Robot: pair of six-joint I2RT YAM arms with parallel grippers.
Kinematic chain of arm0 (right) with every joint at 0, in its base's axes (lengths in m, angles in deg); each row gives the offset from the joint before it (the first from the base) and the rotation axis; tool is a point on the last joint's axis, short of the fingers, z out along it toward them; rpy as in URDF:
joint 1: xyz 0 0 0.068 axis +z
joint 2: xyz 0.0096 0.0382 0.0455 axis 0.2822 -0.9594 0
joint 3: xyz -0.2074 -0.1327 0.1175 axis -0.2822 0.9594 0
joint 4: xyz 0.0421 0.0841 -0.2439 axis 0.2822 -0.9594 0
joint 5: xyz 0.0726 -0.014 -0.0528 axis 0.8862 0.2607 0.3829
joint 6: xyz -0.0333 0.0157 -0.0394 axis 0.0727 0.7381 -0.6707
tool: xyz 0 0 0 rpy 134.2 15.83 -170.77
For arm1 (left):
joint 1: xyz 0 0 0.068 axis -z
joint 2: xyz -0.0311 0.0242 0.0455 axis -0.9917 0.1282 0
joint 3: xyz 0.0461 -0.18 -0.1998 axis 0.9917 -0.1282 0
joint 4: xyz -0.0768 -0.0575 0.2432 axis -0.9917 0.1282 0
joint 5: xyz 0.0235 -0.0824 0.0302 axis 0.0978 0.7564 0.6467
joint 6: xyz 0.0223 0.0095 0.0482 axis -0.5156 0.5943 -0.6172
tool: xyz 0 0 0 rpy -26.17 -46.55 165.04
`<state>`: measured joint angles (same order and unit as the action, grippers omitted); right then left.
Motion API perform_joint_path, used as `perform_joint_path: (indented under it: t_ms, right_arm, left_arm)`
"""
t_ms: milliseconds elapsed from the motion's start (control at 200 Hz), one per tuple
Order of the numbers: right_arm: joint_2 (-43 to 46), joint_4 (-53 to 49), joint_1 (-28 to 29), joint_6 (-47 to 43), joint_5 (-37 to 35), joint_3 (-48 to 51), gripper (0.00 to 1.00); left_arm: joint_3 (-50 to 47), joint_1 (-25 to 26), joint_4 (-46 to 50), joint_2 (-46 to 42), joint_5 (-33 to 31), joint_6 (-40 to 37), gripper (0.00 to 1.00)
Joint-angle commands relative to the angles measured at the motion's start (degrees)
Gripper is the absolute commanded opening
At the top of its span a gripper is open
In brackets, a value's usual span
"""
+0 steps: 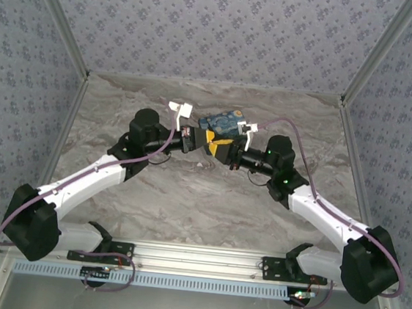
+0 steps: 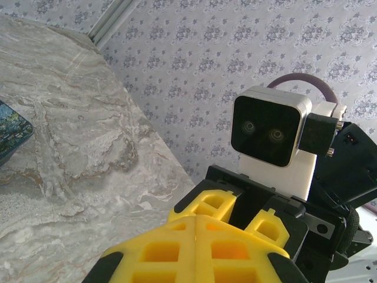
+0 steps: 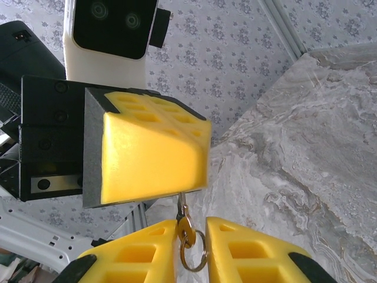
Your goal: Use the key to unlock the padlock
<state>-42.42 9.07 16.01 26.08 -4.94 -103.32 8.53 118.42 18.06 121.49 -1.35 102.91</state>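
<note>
Between my narrowly parted right fingers (image 3: 247, 253) the key (image 3: 186, 227) hangs from my clamped left fingers (image 3: 153, 153); I'd pinch its head squarely before twisting.

Marble-patterned tabletop (image 1: 200, 205), evenly lit, enclosed by a far wall (image 1: 219, 30), left wall (image 1: 12, 104) and right wall (image 1: 409, 146) of grey-blue floral wallpaper. Aluminium posts (image 1: 58, 17) mark the far corners; an aluminium rail (image 1: 195, 254) edges the near side.
</note>
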Motion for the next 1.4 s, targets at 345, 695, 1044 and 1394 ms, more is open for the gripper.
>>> perform_joint_path:
  t_ms: [345,695,1044,1394]
  right_arm:
    - [-0.6,0.4,0.2,0.0,0.4,-1.6,0.12]
    - [1.9,-1.1,-0.1,0.0,-0.4,0.7,0.12]
    - [1.6,-1.3,0.2,0.0,0.4,0.7,0.08]
    - [4.3,-10.3,-0.3,-3.7,-2.3,0.5,0.00]
  left_arm:
    - [0.9,0.3,-0.7,-1.4,-0.2,-0.6,0.00]
    - [0.5,0.2,-0.4,-1.9,-2.0,-0.6,0.00]
    - [0.2,0.2,-1.0,-1.9,-2.4,0.0,0.00]
    - [0.2,-0.8,1.3,-2.5,-3.8,-0.4,0.14]
